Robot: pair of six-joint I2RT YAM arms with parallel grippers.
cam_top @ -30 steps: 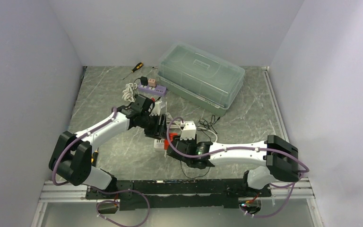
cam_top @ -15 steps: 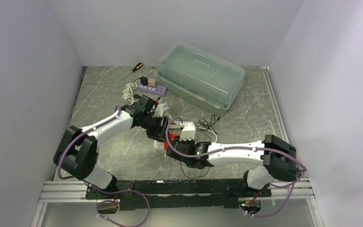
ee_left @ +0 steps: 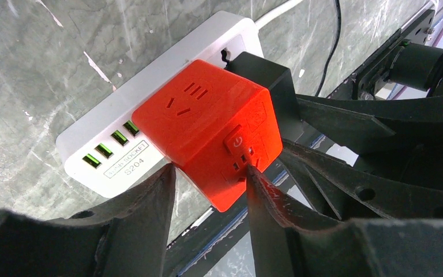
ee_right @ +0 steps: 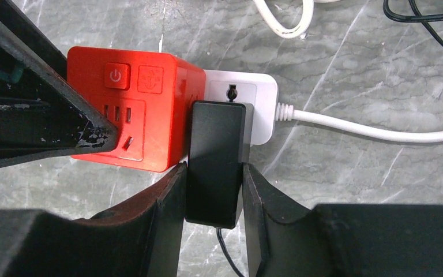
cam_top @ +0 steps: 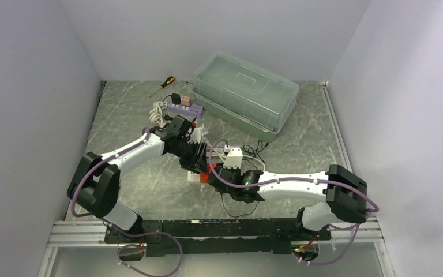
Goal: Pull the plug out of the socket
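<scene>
Item: black plug [ee_right: 216, 144], clamped in right claw [ee_right: 213, 173]; lift straight off white power strip [ee_left: 109, 144]. Left claw [ee_left: 210, 176] brackets red cube adapter [ee_left: 207, 121], grip unclear; brace strip down.

adptr [ee_left: 207, 127] on strip [ee_left: 92, 144] | plug [ee_right: 216, 161] on strip nxt to adptr, cord side | box [cam_top: 245, 95] well behind

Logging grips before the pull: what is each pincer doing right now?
Left pincer: part open around the red cube socket.
Right pincer: closed on the black plug.
</scene>
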